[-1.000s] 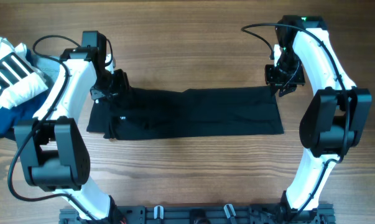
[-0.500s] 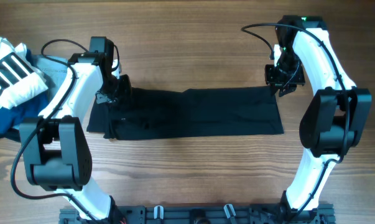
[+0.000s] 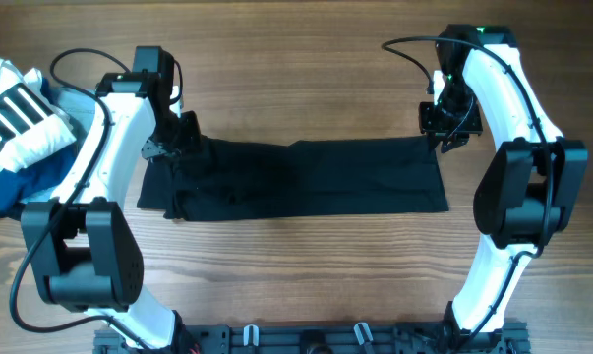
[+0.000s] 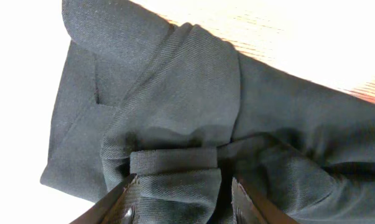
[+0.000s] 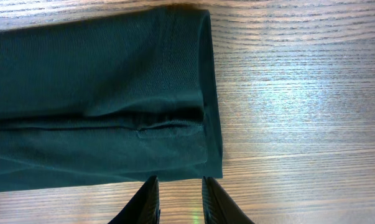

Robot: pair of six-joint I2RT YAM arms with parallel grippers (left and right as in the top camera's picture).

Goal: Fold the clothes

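Note:
The clothes, a black shirt [image 3: 306, 177], lie folded into a long strip across the table's middle. My left gripper [image 3: 190, 146] is above the strip's far left corner. In the left wrist view its fingers [image 4: 128, 199] stand apart, and a bunched fold of the black shirt [image 4: 187, 93] lies below them, with a dark gap on the right side. My right gripper [image 3: 444, 138] hovers just past the far right corner. The right wrist view shows this gripper [image 5: 179, 180] slightly open over bare wood, with the shirt's hem [image 5: 206, 93] right in front of its tips.
A white garment with black stripes [image 3: 6, 113] lies on blue pieces [image 3: 11, 187] at the table's left edge, close behind my left arm. A black rail [image 3: 306, 339] runs along the front edge. Bare wood surrounds the strip.
My left arm swung a little to the right and came back, staying above the shirt's far left corner. The right arm and the strip's right end have not moved.

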